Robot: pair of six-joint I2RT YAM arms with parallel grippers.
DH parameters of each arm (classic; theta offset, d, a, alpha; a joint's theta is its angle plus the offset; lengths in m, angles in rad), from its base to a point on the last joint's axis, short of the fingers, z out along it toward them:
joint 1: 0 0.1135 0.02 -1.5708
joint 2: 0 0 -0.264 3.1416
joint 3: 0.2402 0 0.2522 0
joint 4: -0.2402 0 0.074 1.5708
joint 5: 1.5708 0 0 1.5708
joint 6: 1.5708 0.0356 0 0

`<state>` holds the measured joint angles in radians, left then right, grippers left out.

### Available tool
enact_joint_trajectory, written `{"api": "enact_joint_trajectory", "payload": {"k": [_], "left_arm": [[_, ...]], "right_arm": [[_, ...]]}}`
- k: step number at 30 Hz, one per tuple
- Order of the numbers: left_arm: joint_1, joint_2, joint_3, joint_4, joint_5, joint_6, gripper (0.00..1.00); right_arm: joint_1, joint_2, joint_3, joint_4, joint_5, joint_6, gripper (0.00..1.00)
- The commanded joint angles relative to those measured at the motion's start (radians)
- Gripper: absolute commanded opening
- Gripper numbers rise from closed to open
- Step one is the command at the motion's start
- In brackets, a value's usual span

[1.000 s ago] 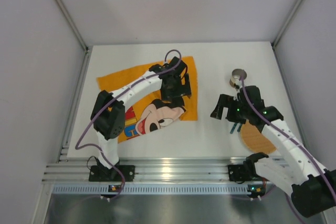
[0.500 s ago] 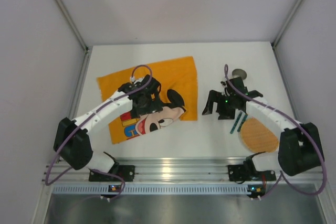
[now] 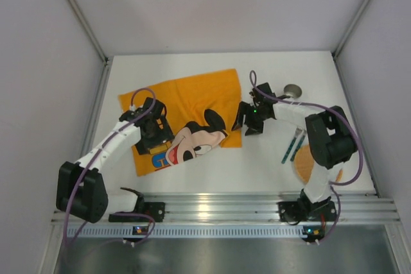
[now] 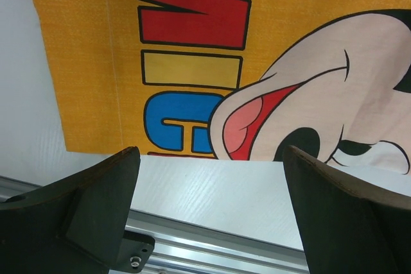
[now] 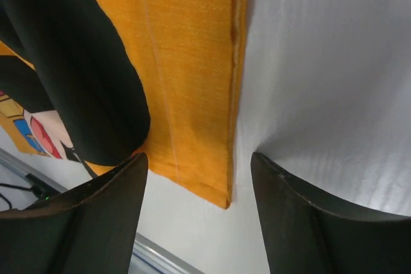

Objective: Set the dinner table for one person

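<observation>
The white dinner table [image 3: 270, 171] carries an orange Mickey Mouse mat [image 3: 192, 97] lying rumpled at centre left. My left gripper [image 3: 157, 142] is open and empty above the mat's near left part. In the left wrist view its fingers [image 4: 96, 216] frame bare table [image 4: 212, 187] just beyond the mat's near edge [image 4: 192, 62]. My right gripper [image 3: 243, 124] is open and empty at the mat's right edge. In the right wrist view its gripper [image 5: 199, 216] straddles the mat's near right corner [image 5: 218, 184].
A small metal cup [image 3: 293, 90] stands at the back right. A brown round plate [image 3: 306, 162] lies near right, with two dark-handled utensils [image 3: 292, 147] beside it. The ribbed aluminium rail [image 3: 212, 210] runs along the near edge.
My left gripper moved from the mat's middle to its near left part. My right gripper moved left from the utensils to the mat's right edge. Both stayed open and empty.
</observation>
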<state>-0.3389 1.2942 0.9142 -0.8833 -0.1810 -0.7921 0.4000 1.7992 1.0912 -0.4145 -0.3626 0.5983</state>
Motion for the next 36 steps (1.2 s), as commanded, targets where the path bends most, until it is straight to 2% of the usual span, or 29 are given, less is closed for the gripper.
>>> {"api": "enact_joint_trajectory", "payload": {"k": [1, 4, 5, 7, 8, 9, 13, 19, 23, 27, 31, 36], "left_arm": [[0.029, -0.01, -0.008, 0.049, 0.026, 0.062, 0.98], [0.057, 0.016, 0.003, 0.056, 0.032, 0.093, 0.98], [0.069, 0.023, 0.008, 0.056, 0.035, 0.099, 0.98], [0.081, 0.048, 0.018, 0.069, 0.044, 0.113, 0.98], [0.092, 0.056, 0.021, 0.073, 0.048, 0.116, 0.98], [0.098, 0.074, 0.025, 0.078, 0.058, 0.123, 0.98], [0.116, 0.126, 0.058, 0.098, 0.074, 0.148, 0.98], [0.121, 0.204, 0.092, 0.129, 0.08, 0.175, 0.98], [0.121, 0.255, 0.114, 0.152, 0.095, 0.192, 0.98], [0.118, 0.299, 0.135, 0.167, 0.109, 0.206, 0.98], [0.12, 0.344, 0.152, 0.202, 0.118, 0.223, 0.98], [0.118, 0.419, 0.245, 0.199, 0.11, 0.255, 0.98]], "right_arm": [[0.037, 0.058, 0.05, 0.045, 0.027, 0.046, 0.65], [0.054, 0.095, 0.078, 0.04, 0.033, 0.055, 0.46], [0.056, 0.097, 0.081, 0.039, 0.043, 0.055, 0.3], [0.056, 0.089, 0.079, 0.025, 0.057, 0.043, 0.17], [0.054, 0.075, 0.075, 0.013, 0.079, 0.034, 0.02], [0.053, 0.066, 0.072, -0.001, 0.092, 0.026, 0.0], [0.033, -0.024, 0.015, -0.094, 0.148, -0.009, 0.0], [-0.015, -0.327, -0.155, -0.226, 0.289, -0.057, 0.0], [-0.03, -0.434, -0.227, -0.306, 0.384, -0.078, 0.0], [-0.039, -0.486, -0.277, -0.342, 0.429, -0.074, 0.0], [-0.043, -0.511, -0.32, -0.366, 0.404, -0.058, 0.0], [-0.044, -0.523, -0.277, -0.464, 0.357, -0.051, 0.0]]}}
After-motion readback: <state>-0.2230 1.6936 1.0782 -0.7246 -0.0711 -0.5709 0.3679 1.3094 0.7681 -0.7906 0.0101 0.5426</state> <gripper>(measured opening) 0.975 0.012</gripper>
